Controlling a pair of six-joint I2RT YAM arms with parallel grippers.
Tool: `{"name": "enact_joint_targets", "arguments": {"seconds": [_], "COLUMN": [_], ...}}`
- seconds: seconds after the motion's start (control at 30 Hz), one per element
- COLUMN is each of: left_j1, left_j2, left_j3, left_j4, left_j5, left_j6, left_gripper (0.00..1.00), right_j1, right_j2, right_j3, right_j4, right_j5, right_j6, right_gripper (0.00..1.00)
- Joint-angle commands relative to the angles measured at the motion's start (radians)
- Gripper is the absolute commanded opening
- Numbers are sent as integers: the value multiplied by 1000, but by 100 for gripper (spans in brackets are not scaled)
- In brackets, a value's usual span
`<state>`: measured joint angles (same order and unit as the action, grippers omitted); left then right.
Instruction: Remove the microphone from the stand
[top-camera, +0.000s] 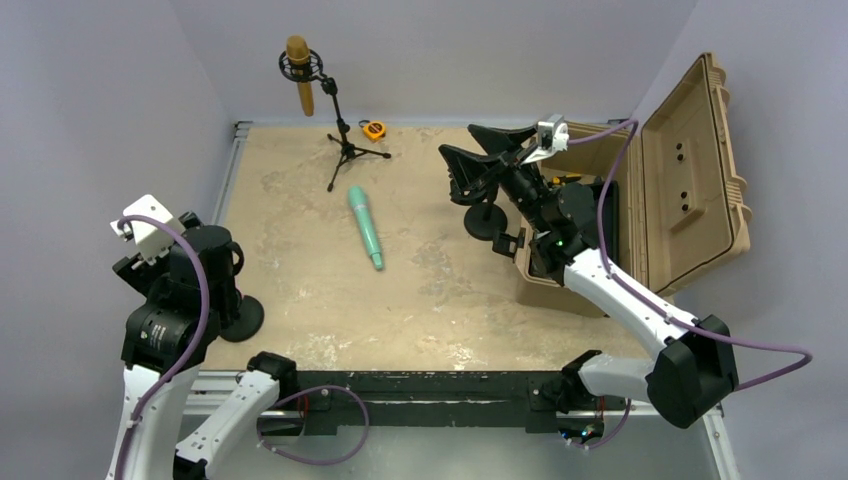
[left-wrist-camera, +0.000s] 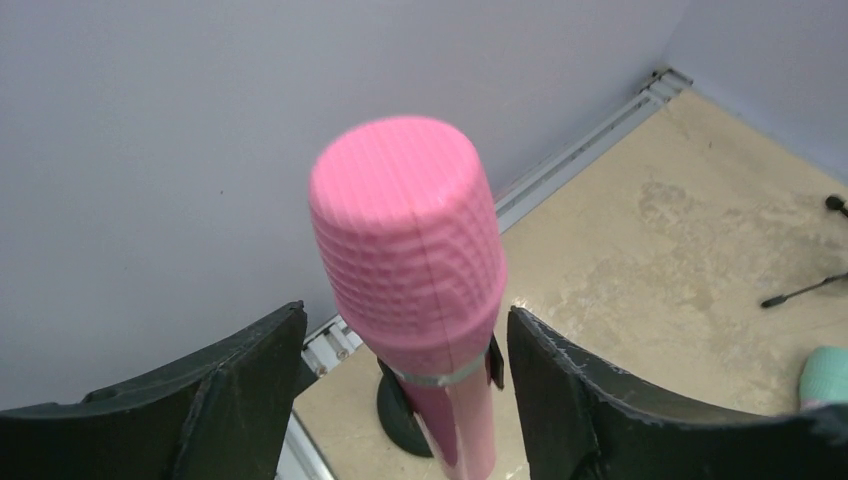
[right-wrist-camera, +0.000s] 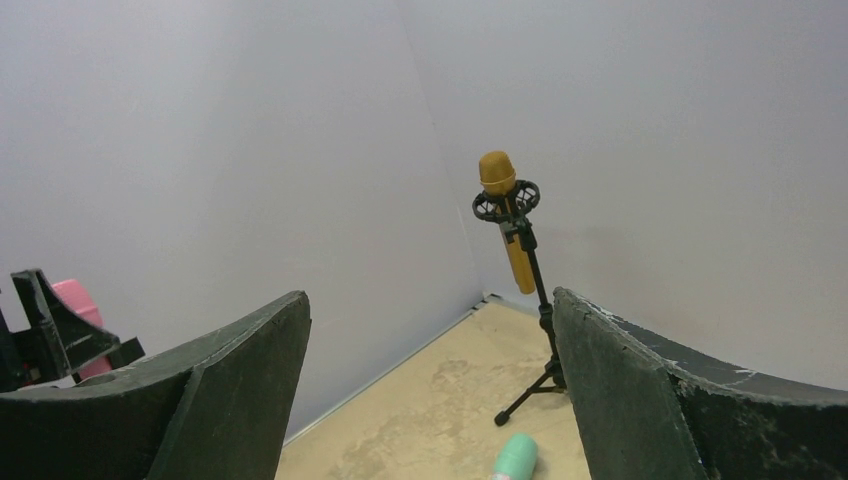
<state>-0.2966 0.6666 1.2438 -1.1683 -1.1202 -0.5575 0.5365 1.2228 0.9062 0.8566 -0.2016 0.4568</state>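
A pink microphone (left-wrist-camera: 415, 250) stands upright in a clip on a stand with a round black base (left-wrist-camera: 395, 410). My left gripper (left-wrist-camera: 406, 310) is open around it just below its head, with a gap on each side and neither finger touching. In the top view the left arm hides this microphone; only the base (top-camera: 245, 318) shows. My right gripper (top-camera: 458, 140) is open and empty, held above the table just right of its middle and facing left. The pink microphone (right-wrist-camera: 75, 300) shows at the left edge of its view.
A gold microphone (top-camera: 299, 75) sits in a black tripod stand (top-camera: 345, 140) at the back. A green microphone (top-camera: 365, 226) lies on the table's middle. A yellow tape measure (top-camera: 374, 129) lies at the back, and another round black base (top-camera: 488, 222) and an open tan case (top-camera: 690, 170) stand at the right.
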Motion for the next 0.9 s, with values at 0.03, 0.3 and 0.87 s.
{"name": "enact_joint_targets", "arguments": {"seconds": [0.03, 0.3, 0.87], "left_j1": [7, 19, 30], "left_j2": [15, 34, 0], "left_j3": [-20, -48, 44], "left_j4": [214, 359, 280], "left_j5": [-71, -118, 331], "left_j6": [150, 235, 240], "left_gripper": [83, 84, 0], "right_j1": [6, 8, 20], "right_j2": [-16, -3, -13], "right_j3": [-20, -22, -26], "right_j4": [31, 33, 50], "right_j5": [-4, -12, -73], "right_j6": [11, 10, -37], "right_gripper": [89, 89, 89]}}
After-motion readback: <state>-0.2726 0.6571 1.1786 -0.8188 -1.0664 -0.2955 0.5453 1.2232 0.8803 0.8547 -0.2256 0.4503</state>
